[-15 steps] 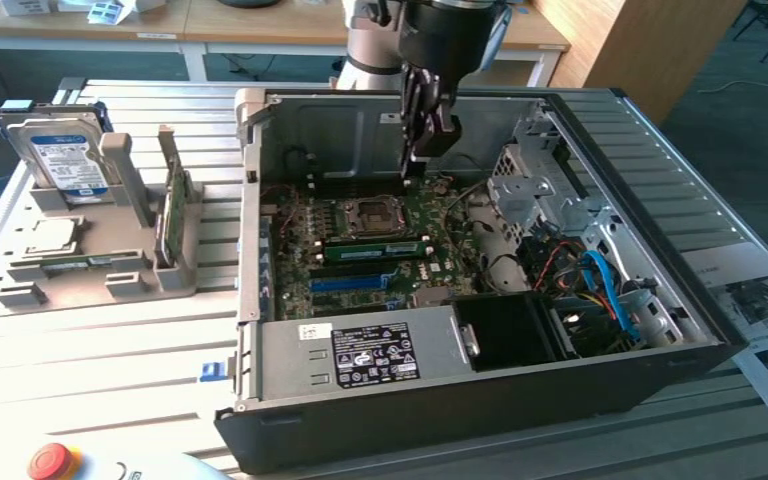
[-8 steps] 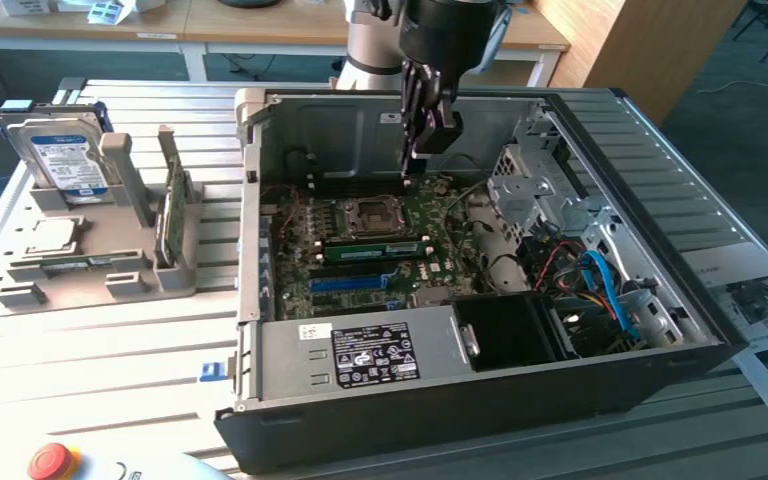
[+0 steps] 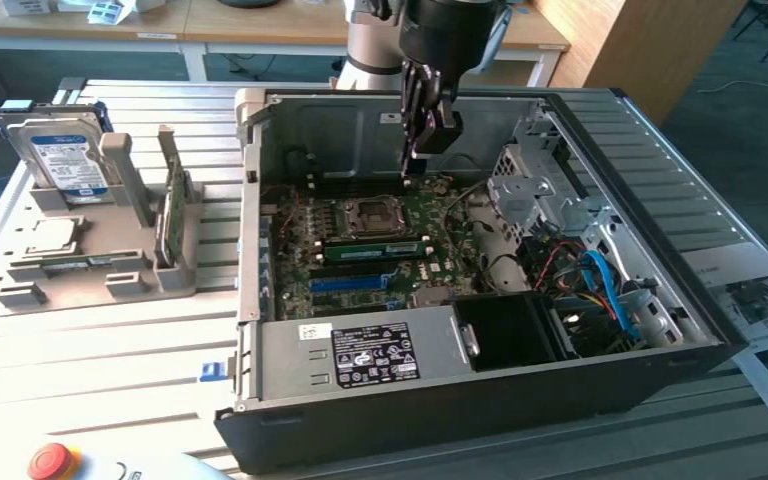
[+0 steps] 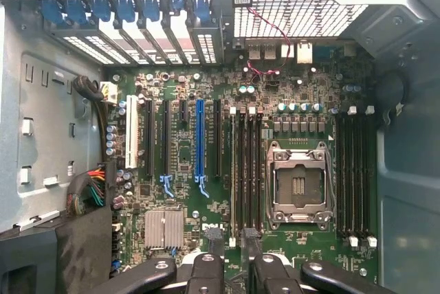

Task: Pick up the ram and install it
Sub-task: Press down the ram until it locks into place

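A long, narrow green stick [image 3: 373, 248] that looks like the ram stands on edge in a memory slot of the motherboard [image 3: 357, 270], just beside the CPU socket [image 3: 371, 215]. My gripper [image 3: 427, 150] hangs well above the board inside the open computer case [image 3: 491, 400], over the far end of that slot area. In the wrist view the gripper [image 4: 232, 242] is open and holds nothing. Its two black fingers [image 4: 206, 266] stand to either side of the dark memory slots [image 4: 242, 170] next to the CPU socket [image 4: 298, 187].
At the exterior view's left a grey holder [image 3: 37, 290] carries a hard drive [image 3: 64, 155], an upright green card [image 3: 171, 205] and a small flat chip [image 3: 51, 235]. The case walls, the drive cage [image 3: 544, 200] and the cables [image 3: 598, 290] ring the board. A red button [image 3: 51, 460] sits at the front.
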